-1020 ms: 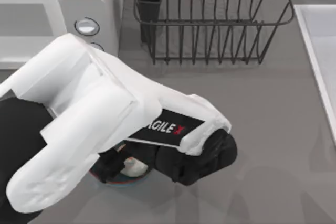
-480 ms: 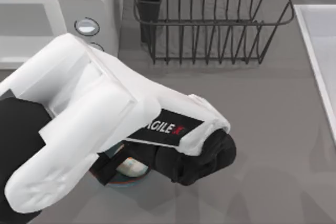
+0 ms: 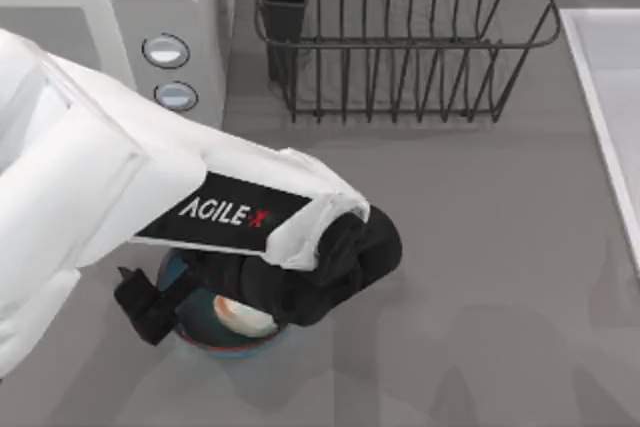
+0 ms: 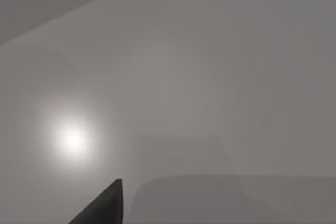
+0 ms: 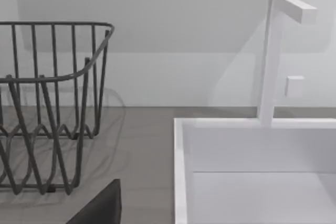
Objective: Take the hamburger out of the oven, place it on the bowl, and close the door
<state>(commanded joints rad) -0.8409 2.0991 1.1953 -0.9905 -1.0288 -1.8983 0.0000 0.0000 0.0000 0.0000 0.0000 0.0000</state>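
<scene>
So the left arm is stretched low across the grey surface [image 3: 480,247] in the top view, big white shell with the AGILEX label facing up, and its black left gripper [image 3: 165,299] sits right over the bowl [image 3: 205,335] near the front left of the surface. One dark finger [image 3: 140,305] pokes out past the bowl's left edge. Honestly can't tell how wide the jaws are, the wrist body covers most of it.

The hamburger [image 3: 243,313] is lying inside the bowl, a cream lump with a brownish edge peeking out from under the gripper. You can see the bowl's blue wall and reddish rim on the near side.

The oven [image 3: 170,17] is at the back left, white box with its two round knobs [image 3: 166,50] stacked on the front panel. Most of its front is hidden by the arm, so I can't tell how the door stands.

A dark wire dish rack [image 3: 400,37] is just right of the oven at the back, and a white sink [image 3: 610,67] runs along the right edge. In the right wrist view the rack [image 5: 47,103] and the sink [image 5: 252,171] with its white faucet [image 5: 273,56] are in front of it.
</scene>
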